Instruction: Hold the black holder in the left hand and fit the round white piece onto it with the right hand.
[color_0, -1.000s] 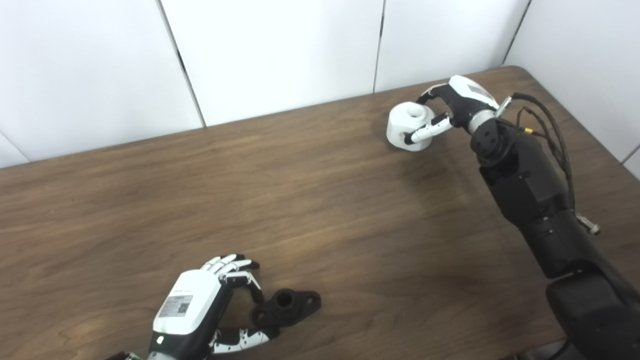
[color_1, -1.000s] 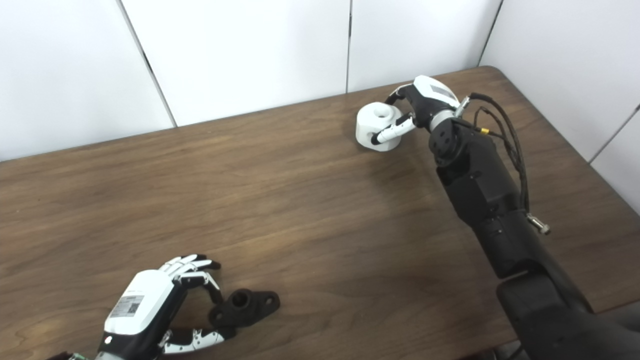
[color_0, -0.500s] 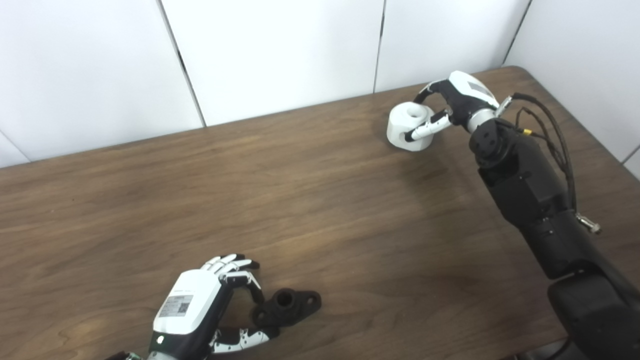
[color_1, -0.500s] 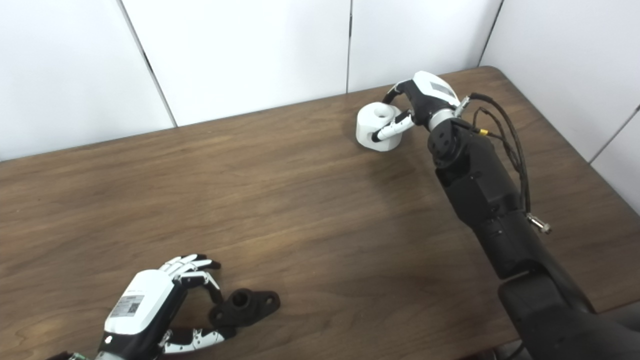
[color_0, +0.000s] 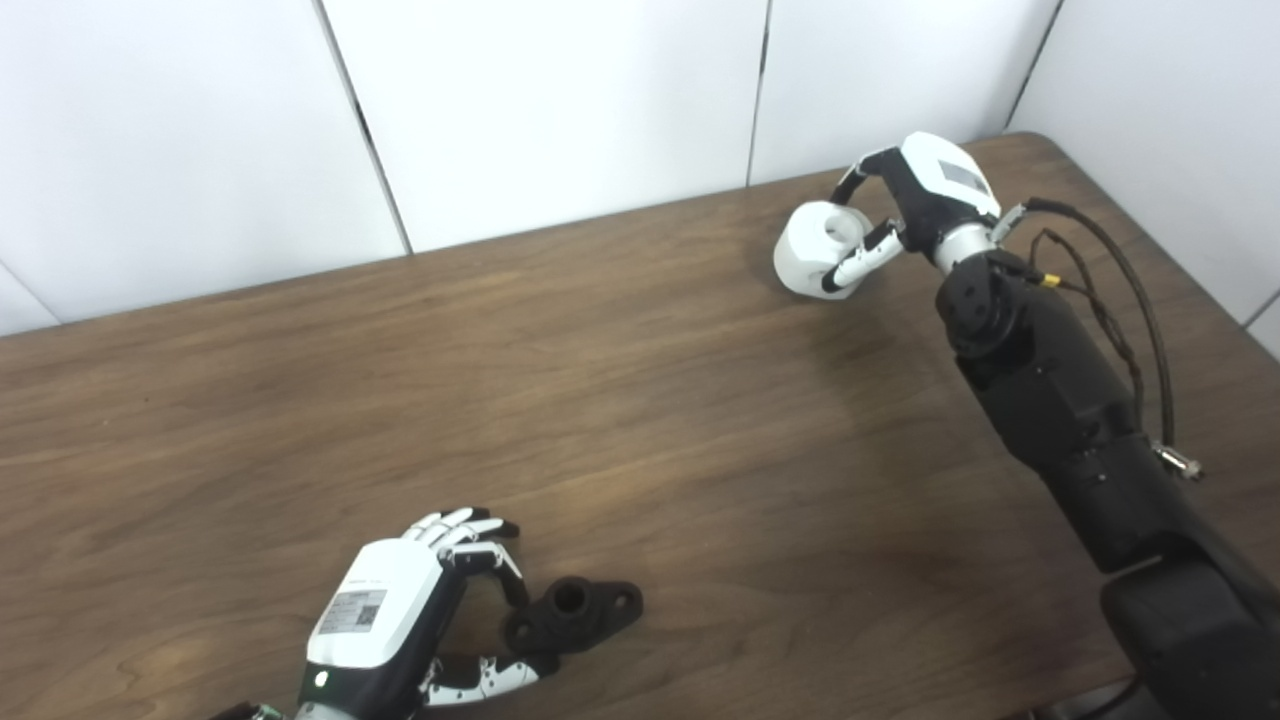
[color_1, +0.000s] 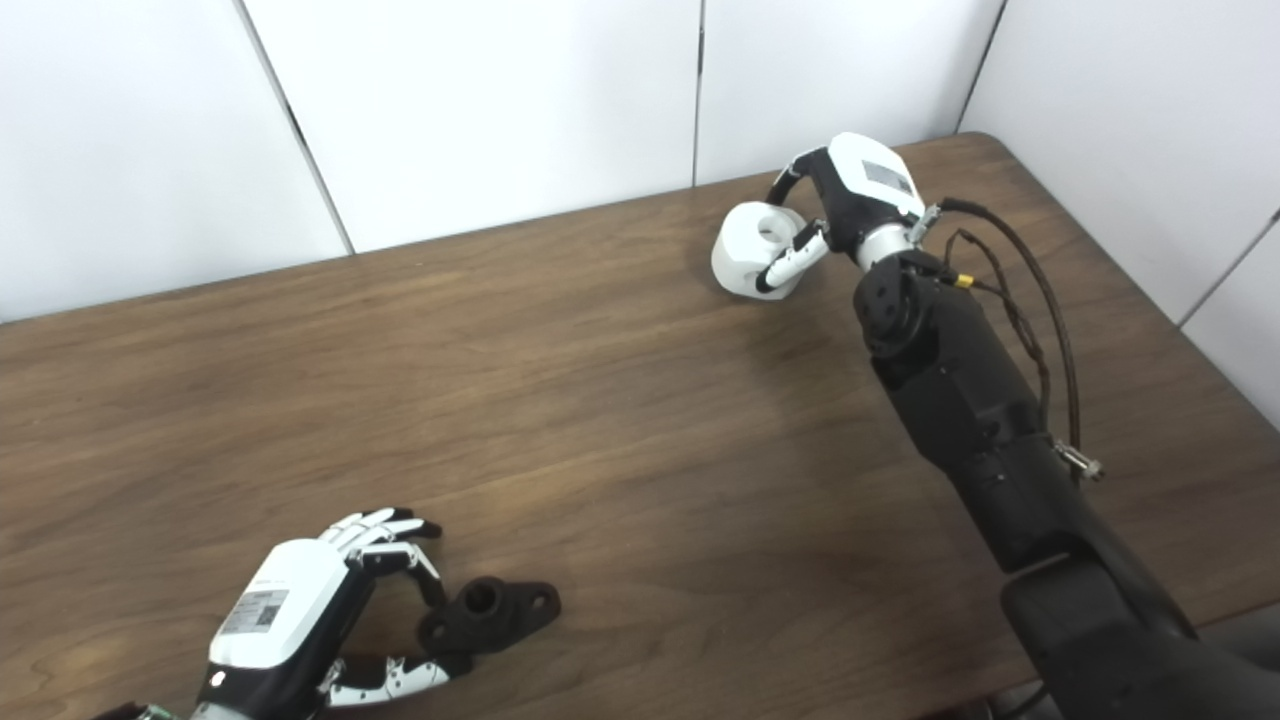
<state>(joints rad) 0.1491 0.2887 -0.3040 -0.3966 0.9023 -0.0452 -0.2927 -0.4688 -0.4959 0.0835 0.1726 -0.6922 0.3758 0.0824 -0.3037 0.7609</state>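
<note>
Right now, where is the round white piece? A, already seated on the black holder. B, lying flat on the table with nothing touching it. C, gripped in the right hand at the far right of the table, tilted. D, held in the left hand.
C: the right hand has its fingers closed around the round white piece, which is tilted, far from the black holder by the left hand.

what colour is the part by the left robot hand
Black: the holder beside the left robot hand, clearest in the left eye view.
</note>
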